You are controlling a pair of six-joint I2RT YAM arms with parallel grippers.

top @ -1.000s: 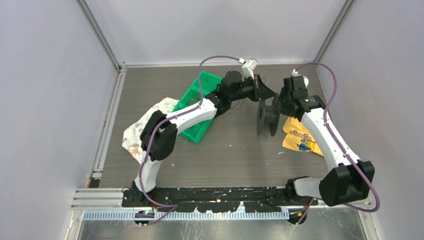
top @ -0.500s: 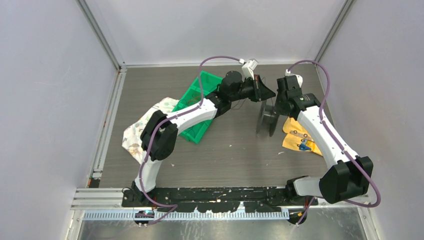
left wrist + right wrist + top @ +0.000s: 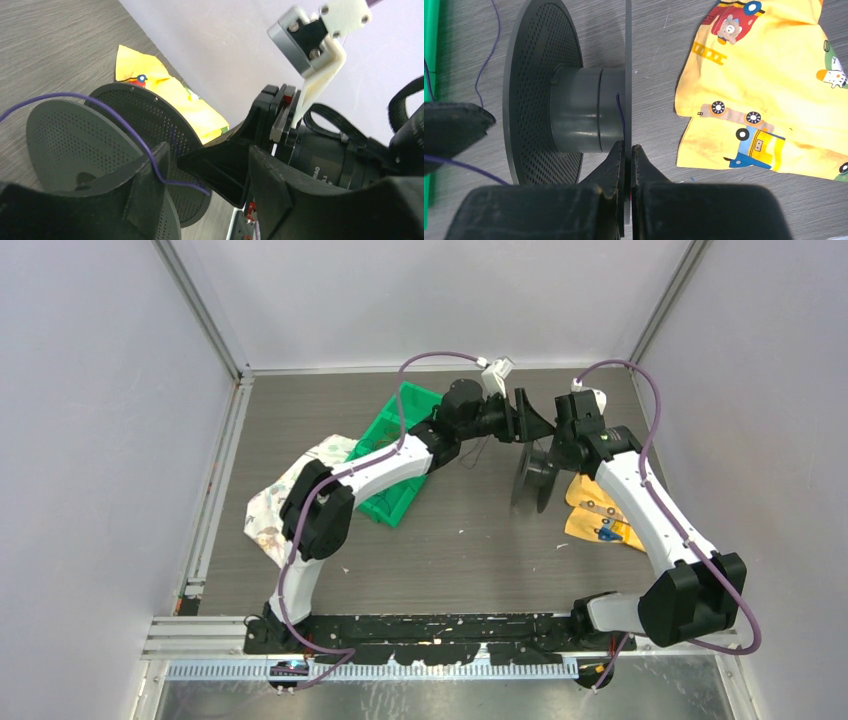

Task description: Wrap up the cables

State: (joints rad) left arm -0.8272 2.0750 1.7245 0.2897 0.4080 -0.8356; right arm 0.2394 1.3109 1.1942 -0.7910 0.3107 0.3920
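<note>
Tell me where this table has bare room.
Bare: near centre of the grey table, between the green plastic bin and the yellow printed cloth; also the far-left corner behind the white patterned cloth. Crowded: far centre, around the black two-flanged spool.

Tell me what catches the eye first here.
The black spool stands on edge mid-table, and the right gripper is shut on the rim of one flange. The left gripper, open, sits close beside it with a thin purple cable crossing one of its fingers. A yellow cartoon-print cloth lies flat on the table just right of the spool.
</note>
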